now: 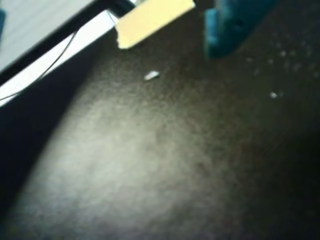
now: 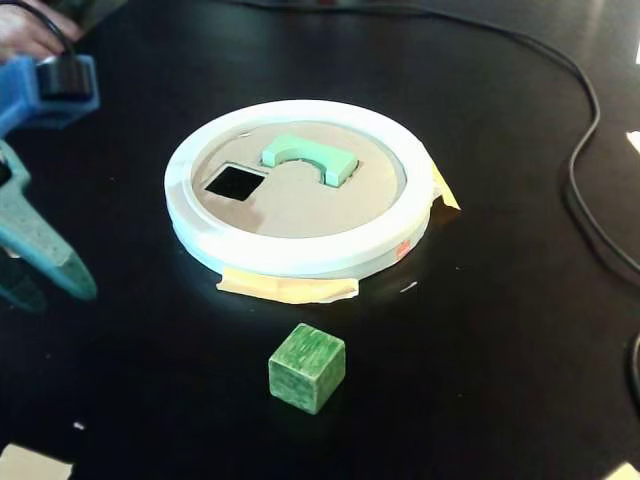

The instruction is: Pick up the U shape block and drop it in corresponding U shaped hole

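U block [image 2: 305, 156] sits in white ring tray [image 2: 300, 255]; square hole [image 2: 234, 182] empty; fingers [image 2: 45, 262] state unclear.

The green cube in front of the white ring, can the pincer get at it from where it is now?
Probably yes. The green cube stands alone on the black table, apart from the white ring, with nothing lying between it and the pincer at the fixed view's left edge. Whether the arm reaches that far cannot be told.
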Tool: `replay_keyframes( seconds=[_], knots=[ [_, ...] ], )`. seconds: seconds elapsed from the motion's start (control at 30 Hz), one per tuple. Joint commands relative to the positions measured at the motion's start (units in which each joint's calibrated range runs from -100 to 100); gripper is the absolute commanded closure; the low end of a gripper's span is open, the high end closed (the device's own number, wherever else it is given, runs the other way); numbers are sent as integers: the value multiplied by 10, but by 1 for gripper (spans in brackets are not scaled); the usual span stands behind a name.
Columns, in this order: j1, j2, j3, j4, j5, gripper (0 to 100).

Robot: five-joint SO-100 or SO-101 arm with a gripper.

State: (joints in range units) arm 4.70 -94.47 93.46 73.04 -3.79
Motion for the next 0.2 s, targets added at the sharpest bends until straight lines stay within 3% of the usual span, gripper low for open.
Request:
replay_keyframes(
  seconds=[0.0,0.17],
  knots=[
    [9,-46,25,2,3,34],
    [-8,-50,27,-8,3,32]
  ],
)
